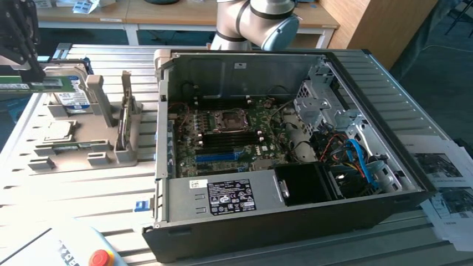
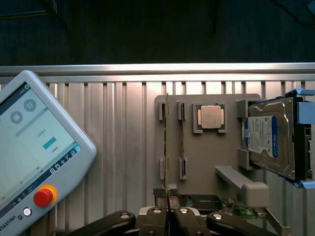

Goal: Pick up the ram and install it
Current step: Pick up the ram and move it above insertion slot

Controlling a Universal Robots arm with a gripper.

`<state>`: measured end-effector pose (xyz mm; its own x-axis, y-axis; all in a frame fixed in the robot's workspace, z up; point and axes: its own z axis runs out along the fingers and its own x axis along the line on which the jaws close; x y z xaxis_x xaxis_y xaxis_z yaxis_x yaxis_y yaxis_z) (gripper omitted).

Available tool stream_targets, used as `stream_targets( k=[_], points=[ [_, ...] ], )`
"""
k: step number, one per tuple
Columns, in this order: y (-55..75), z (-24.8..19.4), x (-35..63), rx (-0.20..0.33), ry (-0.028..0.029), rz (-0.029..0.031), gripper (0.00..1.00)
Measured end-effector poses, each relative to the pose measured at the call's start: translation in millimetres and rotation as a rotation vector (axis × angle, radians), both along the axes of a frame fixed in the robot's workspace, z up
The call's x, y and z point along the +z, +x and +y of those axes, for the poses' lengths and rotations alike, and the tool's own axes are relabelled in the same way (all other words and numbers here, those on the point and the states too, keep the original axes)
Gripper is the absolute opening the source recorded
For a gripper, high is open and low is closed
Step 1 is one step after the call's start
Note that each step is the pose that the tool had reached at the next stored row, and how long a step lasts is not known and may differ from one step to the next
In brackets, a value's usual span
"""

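Observation:
The ram [image 1: 44, 85] is a narrow green board with a white label. It hangs level above the grey holder tray [image 1: 81, 149] at the exterior view's left, clear of the tray. My gripper [image 1: 18, 73] is shut on it from above. In the wrist view the ram [image 2: 167, 147] appears edge-on as a thin line running out from between my gripper's [image 2: 167, 219] closed fingers, over the tray's [image 2: 206, 157] slots. The open computer case [image 1: 281, 144] lies to the exterior view's right, its motherboard showing black memory slots [image 1: 221, 142] and a blue slot strip [image 1: 219, 157].
The tray also holds a silver hard drive [image 2: 270, 137], a processor chip [image 2: 210, 117] and an upright card [image 1: 126, 111]. A teach pendant with a red stop button [image 2: 43, 196] lies on the slatted table [image 1: 81, 194]. Papers [image 1: 447, 188] sit beside the case.

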<state>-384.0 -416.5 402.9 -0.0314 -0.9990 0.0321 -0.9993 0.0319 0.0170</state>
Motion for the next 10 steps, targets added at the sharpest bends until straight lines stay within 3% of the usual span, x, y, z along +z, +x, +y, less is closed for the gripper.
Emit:
stream_targets(
  k=[10],
  points=[
    [5.4, -0.8, 0.0, 0.000, -0.0001, 0.0020, 0.12]
  ],
)
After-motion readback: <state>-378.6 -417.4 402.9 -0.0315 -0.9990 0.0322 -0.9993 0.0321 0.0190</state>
